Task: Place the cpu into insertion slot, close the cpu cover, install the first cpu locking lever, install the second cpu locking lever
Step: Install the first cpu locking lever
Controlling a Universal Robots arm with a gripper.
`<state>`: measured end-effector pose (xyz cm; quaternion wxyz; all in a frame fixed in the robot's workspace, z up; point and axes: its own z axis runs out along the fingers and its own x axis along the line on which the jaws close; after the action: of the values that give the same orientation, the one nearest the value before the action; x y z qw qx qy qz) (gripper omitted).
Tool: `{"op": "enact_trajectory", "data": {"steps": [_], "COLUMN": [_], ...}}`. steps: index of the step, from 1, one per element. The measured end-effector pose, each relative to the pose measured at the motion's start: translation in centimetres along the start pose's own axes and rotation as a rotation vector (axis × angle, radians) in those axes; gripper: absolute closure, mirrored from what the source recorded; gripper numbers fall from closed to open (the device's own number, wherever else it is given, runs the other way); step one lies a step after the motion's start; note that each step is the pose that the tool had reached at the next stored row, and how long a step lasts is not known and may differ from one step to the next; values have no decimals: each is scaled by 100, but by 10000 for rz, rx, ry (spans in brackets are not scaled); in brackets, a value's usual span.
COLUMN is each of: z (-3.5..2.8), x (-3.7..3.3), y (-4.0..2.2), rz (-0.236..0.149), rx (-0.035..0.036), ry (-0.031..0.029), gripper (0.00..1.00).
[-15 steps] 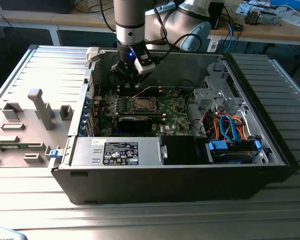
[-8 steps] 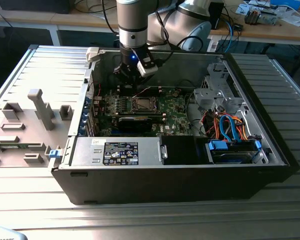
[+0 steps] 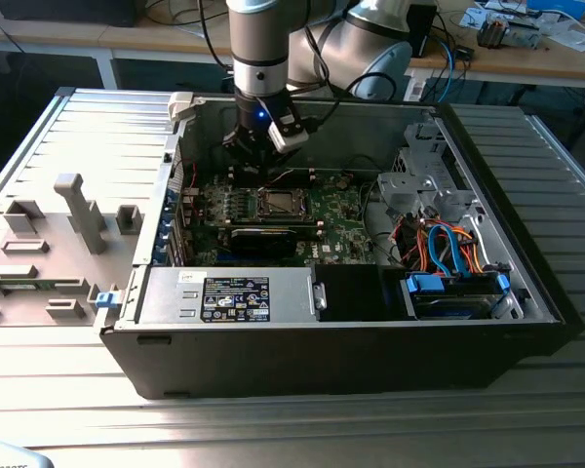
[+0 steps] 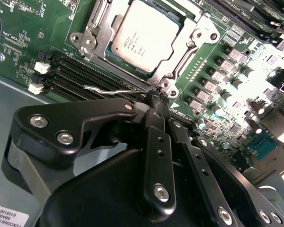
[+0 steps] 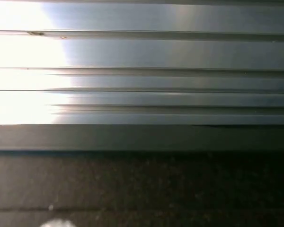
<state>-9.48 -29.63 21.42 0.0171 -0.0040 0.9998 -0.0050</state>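
Note:
The cpu (image 4: 146, 34), a square chip with a silver-grey top, lies flat in its socket on the green motherboard (image 4: 19, 33); in the exterior view the socket (image 3: 277, 203) is at the middle of the open computer case. The cpu cover (image 4: 95, 38), a silvery frame, lies down around the chip. A thin wire locking lever (image 4: 106, 90) runs beside the socket, above the black memory slots. My gripper (image 4: 156, 96) has its black fingers shut, with the tips at the socket-corner end of that lever. In the exterior view my gripper (image 3: 258, 148) hangs just behind the socket.
The case holds a power supply (image 3: 229, 295) at the front and a drive cage with blue and orange cables (image 3: 448, 258) on the exterior view's right. A grey fixture tray (image 3: 49, 244) lies outside on the left. Ribbed metal tabletop (image 5: 142, 52) surrounds the case.

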Motion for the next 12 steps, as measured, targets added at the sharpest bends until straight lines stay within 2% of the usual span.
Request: {"op": "enact_trajectory", "data": {"steps": [6,12], "z": [43,75], "x": [-38,-135], "y": [3,2], "rz": [1,0], "rx": [3,1], "ry": [4,3], "gripper": [89,89]}}
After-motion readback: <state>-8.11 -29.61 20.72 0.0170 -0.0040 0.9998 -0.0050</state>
